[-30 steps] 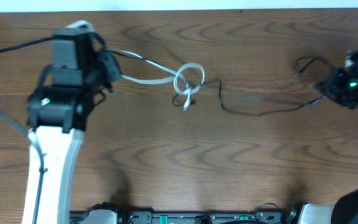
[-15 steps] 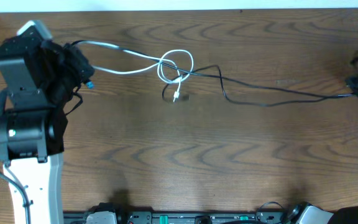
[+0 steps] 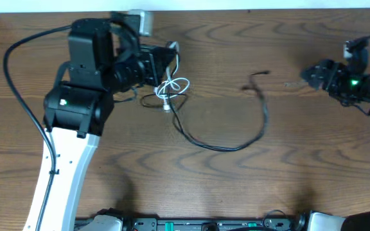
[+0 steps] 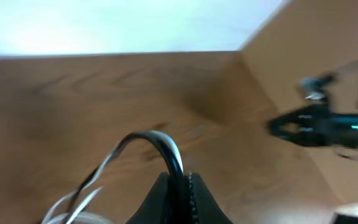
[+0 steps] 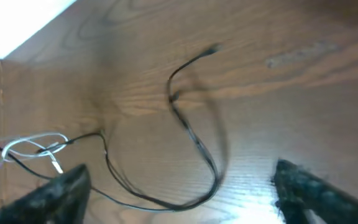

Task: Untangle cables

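Left tool point(image 4: 180, 186) pinches the white cable point(image 3: 174, 85) near the surface's point(image 3: 191, 186) far edge; right tool point(image 3: 310, 74) gapes wide, black cable point(image 3: 236, 146) also in the left tool's pinch

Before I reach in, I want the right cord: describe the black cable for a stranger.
On the wooden table, look between the left gripper and the right gripper. The black cable sweeps there in one wide U. Unlike the white cable, bunched in small loops by the left gripper, it is dark and spread out.
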Controlling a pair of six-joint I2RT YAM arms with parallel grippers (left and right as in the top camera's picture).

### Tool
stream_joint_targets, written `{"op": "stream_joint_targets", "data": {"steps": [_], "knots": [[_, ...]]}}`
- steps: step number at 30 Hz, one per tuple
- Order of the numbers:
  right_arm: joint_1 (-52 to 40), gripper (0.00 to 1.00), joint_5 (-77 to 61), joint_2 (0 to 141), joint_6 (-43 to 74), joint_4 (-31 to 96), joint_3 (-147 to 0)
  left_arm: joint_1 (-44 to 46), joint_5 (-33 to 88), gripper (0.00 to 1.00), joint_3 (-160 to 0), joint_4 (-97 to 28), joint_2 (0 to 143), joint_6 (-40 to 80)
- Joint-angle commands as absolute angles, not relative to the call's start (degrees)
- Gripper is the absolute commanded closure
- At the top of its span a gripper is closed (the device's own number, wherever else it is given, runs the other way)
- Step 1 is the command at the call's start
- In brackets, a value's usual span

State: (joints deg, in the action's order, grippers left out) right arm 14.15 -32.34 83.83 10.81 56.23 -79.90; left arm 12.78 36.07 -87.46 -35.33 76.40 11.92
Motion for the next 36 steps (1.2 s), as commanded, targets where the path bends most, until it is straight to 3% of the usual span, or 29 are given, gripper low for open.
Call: {"op": "stream_joint_targets", "data": {"steps": [1,10,22,36], "knots": [[11.22,0.01,-36.53,84.60,5.13,55.92,-80.86,13.56,46.70,0.92,-88.58,-30.30,75.75,11.44],[1.30,0.01,-46.26,84.95,-2.92,49.28,-80.84,13.58,49.12,0.93,-88.58,-19.09,75.77,33.63],[-10.63,0.05,-47.53,93.91,-3.20,41.19,-80.84,13.58,53.63,0.93,-88.58,-14.37,75.77,44.42],[-13.63,0.09,-55.90,101.95,-10.37,34.87,-80.86,12.73,53.17,0.92,-88.58,-4.36,75.77,53.65]]}}
